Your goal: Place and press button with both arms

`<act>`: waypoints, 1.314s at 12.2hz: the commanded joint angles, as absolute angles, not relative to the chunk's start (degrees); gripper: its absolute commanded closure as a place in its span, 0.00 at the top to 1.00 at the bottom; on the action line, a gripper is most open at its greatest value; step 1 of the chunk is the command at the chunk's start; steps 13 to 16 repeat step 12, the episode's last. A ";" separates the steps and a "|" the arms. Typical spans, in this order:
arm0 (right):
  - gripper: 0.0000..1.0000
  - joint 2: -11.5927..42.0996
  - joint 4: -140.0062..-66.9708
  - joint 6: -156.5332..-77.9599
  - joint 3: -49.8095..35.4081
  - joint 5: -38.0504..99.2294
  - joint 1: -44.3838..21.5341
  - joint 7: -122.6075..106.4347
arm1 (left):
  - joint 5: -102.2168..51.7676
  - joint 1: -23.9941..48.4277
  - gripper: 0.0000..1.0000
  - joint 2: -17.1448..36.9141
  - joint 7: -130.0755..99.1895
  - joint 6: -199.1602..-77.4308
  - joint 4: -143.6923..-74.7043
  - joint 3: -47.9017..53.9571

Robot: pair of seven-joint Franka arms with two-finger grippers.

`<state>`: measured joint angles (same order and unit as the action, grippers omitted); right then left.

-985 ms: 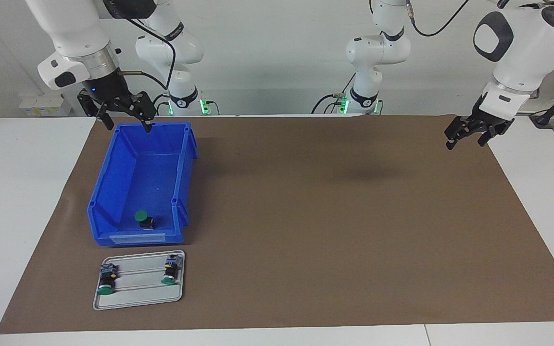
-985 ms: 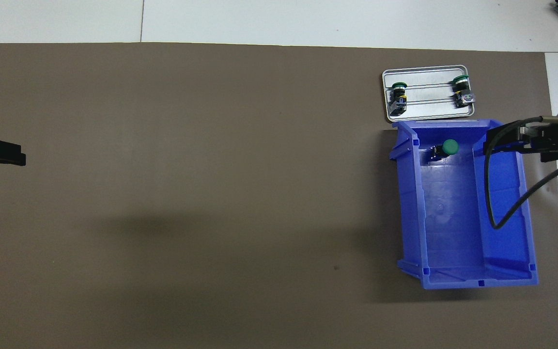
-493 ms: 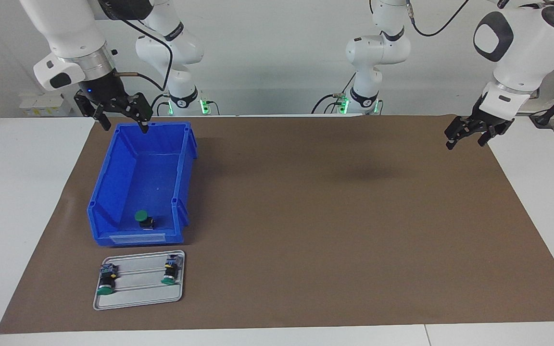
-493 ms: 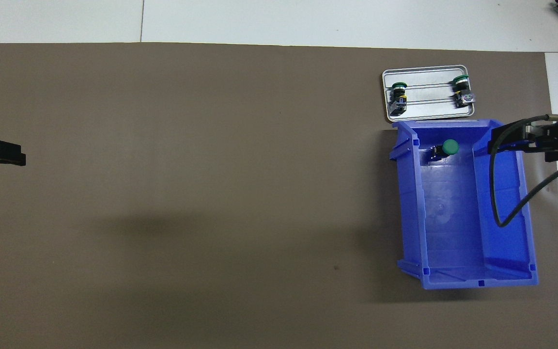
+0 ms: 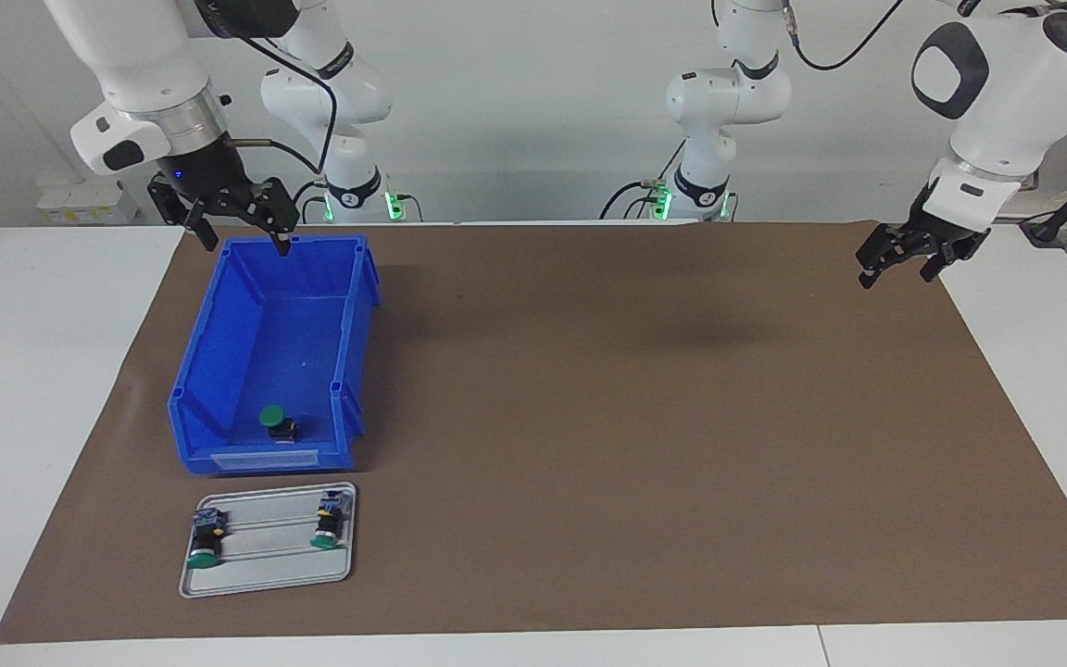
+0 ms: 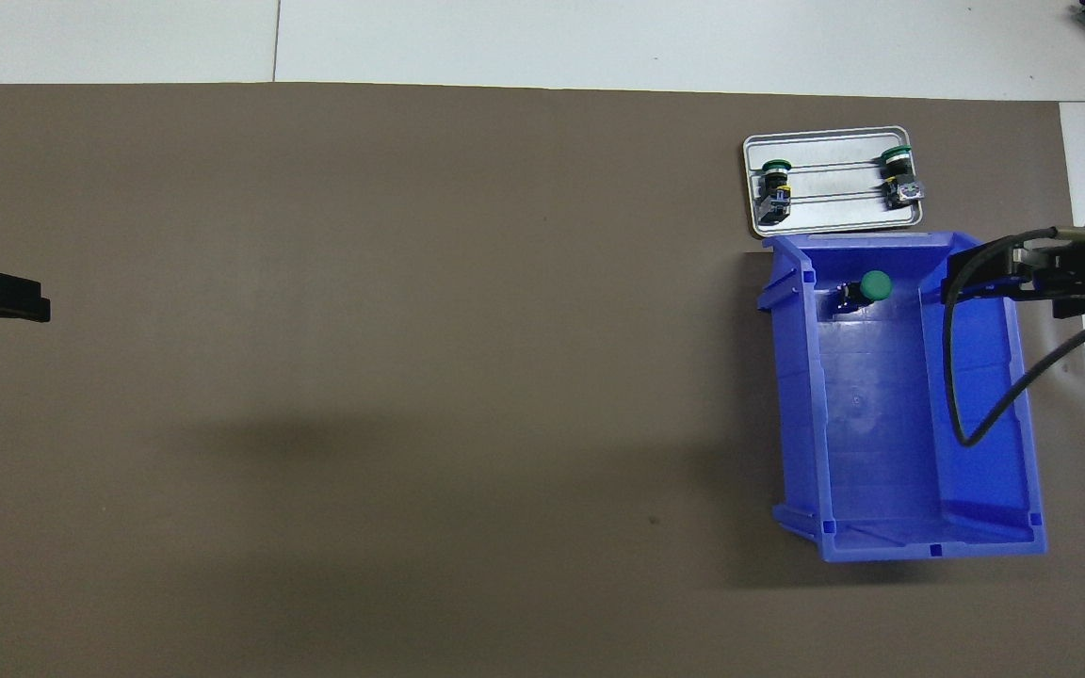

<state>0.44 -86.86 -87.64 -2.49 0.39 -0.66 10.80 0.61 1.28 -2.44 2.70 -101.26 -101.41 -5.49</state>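
the right gripper (image 5: 237, 227) hangs in the air over the blue bin (image 5: 219, 371), its fingers spread apart and holding nothing. the left gripper (image 5: 899, 262) hangs over the brown mat (image 5: 635, 417) at the left arm's end of the table, also spread and empty, well apart from everything else; this arm waits.

going down in size: the white table (image 5: 33, 417) carries the brown mat, which covers most of it. the two white arms, the right arm (image 5: 140, 65) and the left arm (image 5: 1006, 83), come down from the robots' side, each with a black cable. the blue bin stands on the mat toward the right arm's end of the table, open at the top, with a pale label strip (image 5: 263, 458) on the wall farthest from the robots; no writing can be read on it. just beside that wall, farther from the robots, lies a small silver tray (image 5: 265, 574) with two thin rails across it.

the button (image 5: 276, 422) with its green cap stands inside the bin on the floor, close to the wall farthest from the robots, cap up. two more buttons lie on their sides on the tray, one (image 5: 204, 543) at the end toward the right arm's side, the other (image 5: 331, 522) at the tray's opposite end, green caps pointing away from the robots. no brand or lettering can be read anywhere.
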 commanded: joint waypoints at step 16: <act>1.00 -0.35 -86.92 -84.90 1.05 1.49 -2.55 8.26 | 1.41 1.05 1.00 -4.04 2.20 -101.07 -102.92 -5.19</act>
